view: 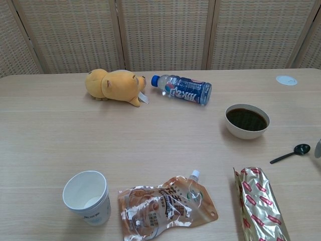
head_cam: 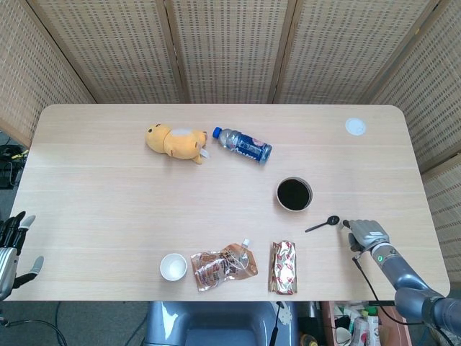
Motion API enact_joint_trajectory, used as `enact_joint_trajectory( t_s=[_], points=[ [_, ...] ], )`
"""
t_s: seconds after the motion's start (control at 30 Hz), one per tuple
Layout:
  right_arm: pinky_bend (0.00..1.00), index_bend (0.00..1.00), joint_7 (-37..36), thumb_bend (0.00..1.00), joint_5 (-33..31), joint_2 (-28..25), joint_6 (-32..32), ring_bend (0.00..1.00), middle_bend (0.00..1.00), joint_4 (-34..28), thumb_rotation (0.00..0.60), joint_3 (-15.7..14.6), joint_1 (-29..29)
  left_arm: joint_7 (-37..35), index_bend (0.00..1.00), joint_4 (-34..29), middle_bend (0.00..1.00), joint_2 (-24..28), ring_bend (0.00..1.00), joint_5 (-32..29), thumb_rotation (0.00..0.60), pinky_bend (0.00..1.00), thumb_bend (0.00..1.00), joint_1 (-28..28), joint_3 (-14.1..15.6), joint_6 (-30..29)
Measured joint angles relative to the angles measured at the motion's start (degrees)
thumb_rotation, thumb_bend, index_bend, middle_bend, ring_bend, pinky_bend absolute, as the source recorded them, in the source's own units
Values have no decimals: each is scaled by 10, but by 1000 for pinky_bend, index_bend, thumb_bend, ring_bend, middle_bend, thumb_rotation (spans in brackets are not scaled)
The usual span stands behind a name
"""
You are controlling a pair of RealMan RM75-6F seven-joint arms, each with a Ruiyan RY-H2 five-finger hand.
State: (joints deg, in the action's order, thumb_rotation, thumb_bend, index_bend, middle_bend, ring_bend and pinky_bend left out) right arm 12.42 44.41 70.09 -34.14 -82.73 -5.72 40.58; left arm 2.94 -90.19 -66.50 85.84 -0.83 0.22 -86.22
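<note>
Left hand (head_cam: 13,245) sits off the near-left corner of the surface (head_cam: 94,216), fingers spread, holding nothing, well apart from every item.

Moving right along the near edge: white paper cup (head_cam: 173,267) standing upright, then a crumpled spouted pouch (head_cam: 224,265) just beside it, then a gold-and-red snack pack (head_cam: 284,267) lying lengthwise, its near end close to the surface edge. At the far side, a yellow plush toy (head_cam: 175,141) lies on its side with a blue-capped water bottle (head_cam: 243,145) lying just right of it. Right of centre, a bowl of dark liquid (head_cam: 294,194) stands upright.

The black spoon (head_cam: 323,224) lies flat between the bowl and the right hand (head_cam: 367,235), bowl end toward that hand, handle pointing back left. Right hand rests low on the surface just right of the spoon, fingertips very near the spoon's head; can't tell whether they touch. Nothing is gripped; fingers look loosely curled, and how far apart they stand isn't clear.

Read: reach phase on the spoon, no grasp yet. A pickup would call for a pinch on a thin, flat-lying item, so low fingertips.

Room: open surface left of the spoon and ahead of the snack pack. Bowl is near, a spill risk on any sweep toward it. White round disc (head_cam: 355,127) far right, out of the way.
</note>
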Motion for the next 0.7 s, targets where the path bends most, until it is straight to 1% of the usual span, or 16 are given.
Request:
enact_joint_trajectory(
  t_s=[0.03, 0.1, 0.13, 0.2, 0.27, 0.37, 0.53, 0.6, 0.7],
  points=[
    [1000, 327, 2, 1000, -1, -3, -2, 988, 888, -4, 600, -1, 0, -1, 0, 0, 0, 0, 0, 0, 600, 0, 377, 0, 0, 0],
    [1000, 344, 7, 1000, -2, -10, -10, 937, 822, -17, 600, -2, 1, -2, 0, 1, 0, -1, 0, 2, 600, 0, 377, 0, 0, -1],
    [1000, 363, 8, 994, -2, -13, -14, 891, 780, -23, 600, -2, 1, -2, 0, 1, 0, -1, 0, 2, 600, 0, 377, 0, -1, -1],
    [1000, 409, 10, 943, 4, -20, -30, 832, 726, -37, 600, 0, -1, -3, 0, 1, 0, 0, 0, 3, 600, 0, 377, -1, -1, -1],
    [1000, 442, 11, 836, 20, -25, -52, 794, 691, -52, 600, 3, -5, -3, 0, 1, 0, 0, 0, 5, 600, 0, 377, -1, -1, -2],
    [1000, 447, 9, 716, 56, -28, -91, 782, 681, -66, 600, 12, -15, -3, 0, 1, 0, 1, 0, 6, 600, 0, 377, 0, -1, -4],
    [968, 449, 7, 600, 126, -13, -161, 782, 682, -70, 600, 26, -37, -5, 0, 2, 0, 4, 0, 7, 600, 0, 377, 1, -2, -8],
    [959, 449, 9, 577, 146, 4, -181, 782, 690, -62, 600, 31, -44, -6, 0, 2, 0, 5, 0, 7, 600, 0, 377, 2, -3, -10],
    [959, 449, 15, 573, 166, 27, -194, 784, 728, -42, 600, 37, -50, -8, 0, 4, 0, 7, 0, 6, 600, 0, 377, 3, -3, -13]
  ],
)
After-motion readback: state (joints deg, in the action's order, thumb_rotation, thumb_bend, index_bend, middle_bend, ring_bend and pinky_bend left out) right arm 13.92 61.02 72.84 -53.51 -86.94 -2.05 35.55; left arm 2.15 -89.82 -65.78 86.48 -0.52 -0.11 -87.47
